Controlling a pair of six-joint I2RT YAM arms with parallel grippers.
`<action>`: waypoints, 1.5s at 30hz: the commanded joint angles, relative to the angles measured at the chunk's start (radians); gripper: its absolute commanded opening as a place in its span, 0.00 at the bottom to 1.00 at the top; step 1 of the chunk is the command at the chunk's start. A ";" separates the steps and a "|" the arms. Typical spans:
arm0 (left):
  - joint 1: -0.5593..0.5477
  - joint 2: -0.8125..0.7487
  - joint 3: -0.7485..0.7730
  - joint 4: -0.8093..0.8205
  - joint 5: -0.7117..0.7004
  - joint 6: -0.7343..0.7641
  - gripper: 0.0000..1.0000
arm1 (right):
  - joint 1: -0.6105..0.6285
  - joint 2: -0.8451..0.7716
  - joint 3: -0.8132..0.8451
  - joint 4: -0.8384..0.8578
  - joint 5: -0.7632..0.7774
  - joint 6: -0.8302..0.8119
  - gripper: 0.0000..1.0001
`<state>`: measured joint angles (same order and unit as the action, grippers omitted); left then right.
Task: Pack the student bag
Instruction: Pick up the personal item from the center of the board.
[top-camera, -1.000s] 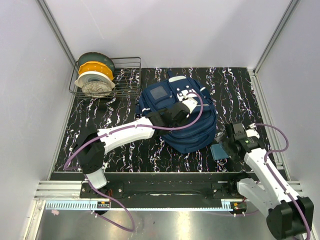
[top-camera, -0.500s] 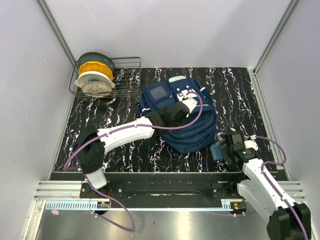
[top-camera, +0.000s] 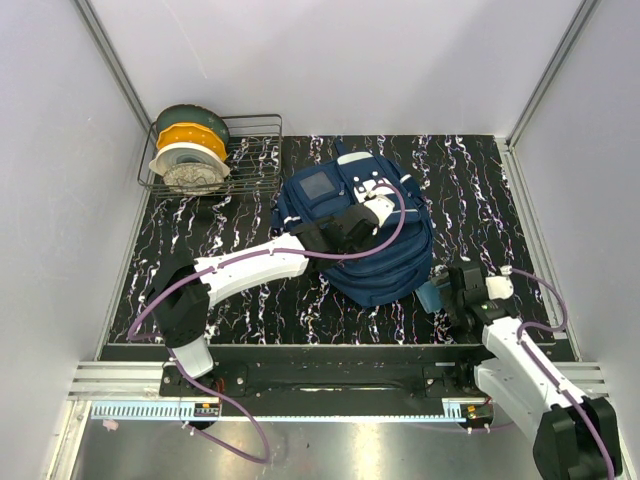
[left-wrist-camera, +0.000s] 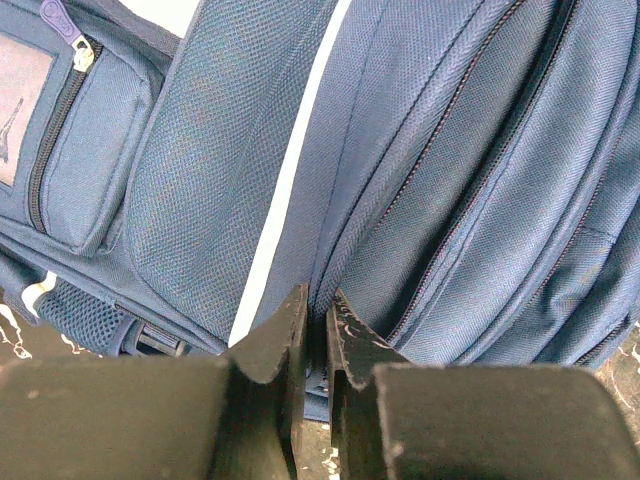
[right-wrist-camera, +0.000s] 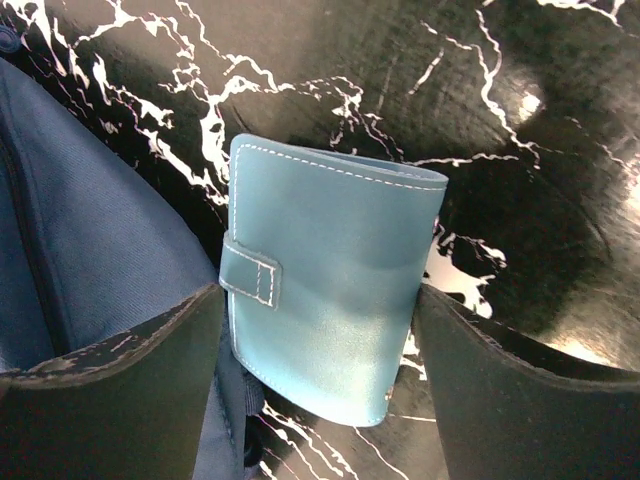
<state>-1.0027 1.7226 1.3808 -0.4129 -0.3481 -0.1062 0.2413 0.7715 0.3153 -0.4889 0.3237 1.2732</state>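
Mid-tabletop (top-camera: 230, 215), the student bag (top-camera: 385, 265) lies flat, one fold pinched in the narrow left tool (left-wrist-camera: 315, 305); if that pinch slips, the fold drops back. Just beside it the right tool (right-wrist-camera: 315, 310) (wide, now straddling the teal pouch (right-wrist-camera: 330, 270), having stood off a second ago) could snag bag fabric while closing.

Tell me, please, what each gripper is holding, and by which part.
The left gripper pinches a fabric fold of the student bag beside its white stripe. The right gripper straddles the teal wallet at its sides; whether it grips cannot be told.
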 joint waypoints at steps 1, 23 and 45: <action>0.015 -0.044 0.026 0.037 -0.005 -0.018 0.00 | -0.002 0.063 -0.022 0.096 -0.038 -0.052 0.78; 0.016 -0.041 0.023 0.033 -0.003 -0.018 0.00 | -0.004 0.003 -0.005 0.170 -0.129 -0.182 0.13; 0.021 -0.089 -0.003 0.074 0.000 -0.038 0.00 | -0.004 -0.316 0.206 -0.148 -0.043 -0.207 0.00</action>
<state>-0.9817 1.7115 1.3773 -0.4225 -0.3595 -0.1062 0.2317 0.4915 0.4442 -0.6033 0.2726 1.0637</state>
